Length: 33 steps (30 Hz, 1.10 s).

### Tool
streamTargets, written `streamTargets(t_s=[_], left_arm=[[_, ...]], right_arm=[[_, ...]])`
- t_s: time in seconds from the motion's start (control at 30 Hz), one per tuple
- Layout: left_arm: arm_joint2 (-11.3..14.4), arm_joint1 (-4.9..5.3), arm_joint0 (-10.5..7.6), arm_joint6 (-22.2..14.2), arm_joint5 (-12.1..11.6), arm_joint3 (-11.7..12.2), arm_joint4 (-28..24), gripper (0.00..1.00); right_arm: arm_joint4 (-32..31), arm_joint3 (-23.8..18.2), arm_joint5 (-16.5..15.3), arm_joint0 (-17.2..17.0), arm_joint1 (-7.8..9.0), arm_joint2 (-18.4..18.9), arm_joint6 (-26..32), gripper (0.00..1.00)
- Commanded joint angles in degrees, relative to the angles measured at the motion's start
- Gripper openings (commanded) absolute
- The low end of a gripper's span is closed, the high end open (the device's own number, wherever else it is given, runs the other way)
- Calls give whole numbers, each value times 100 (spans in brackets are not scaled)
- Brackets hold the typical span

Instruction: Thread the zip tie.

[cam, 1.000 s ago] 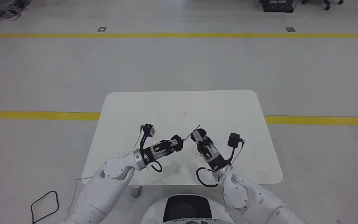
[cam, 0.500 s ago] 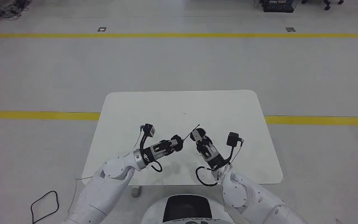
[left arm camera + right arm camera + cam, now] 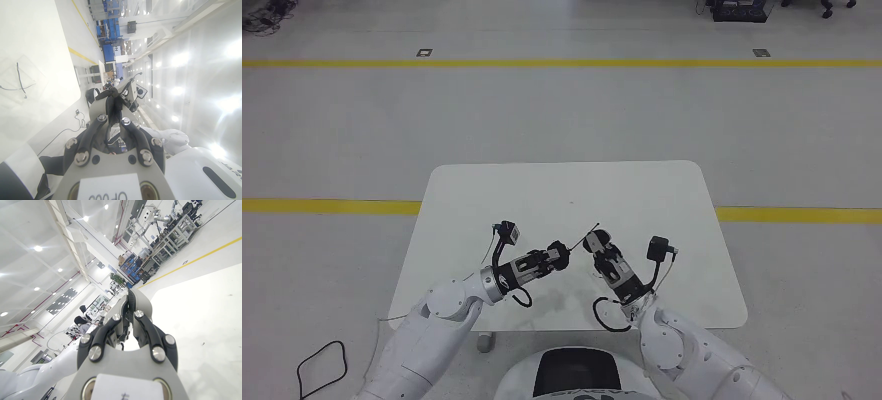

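Nothing has shifted since a second ago: the thin black plastic zip tie (image 3: 583, 234) is held above the smooth white rounded-corner table (image 3: 542, 190), with the left gripper (image 3: 562, 250) and right gripper (image 3: 590, 240) both pinching it between ribbed black pads (image 3: 130, 302).

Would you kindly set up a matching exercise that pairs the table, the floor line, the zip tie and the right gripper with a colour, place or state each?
Things:
1. table
2. floor line
3. zip tie
4. right gripper

Descriptions:
A. yellow
B. thin dark strand sticking out past the gripper tips
C. white, with rounded corners
D. fingers shut, held above the table's near half

Pairs: 1-C, 2-A, 3-B, 4-D
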Motion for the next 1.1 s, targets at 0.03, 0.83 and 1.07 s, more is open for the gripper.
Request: streamTargets(t_s=[0.03, 0.83, 1.07], left_arm=[[0, 0, 0, 0, 0, 0, 0, 0], [0, 0, 0, 0, 0, 0, 0, 0], [0, 0, 0, 0, 0, 0, 0, 0]], right_arm=[[-22, 3, 0, -24, -4, 36, 4, 0], [-286, 18, 0, -254, -66, 387, 239, 0], [-401, -22, 0, -276, -99, 395, 322, 0]])
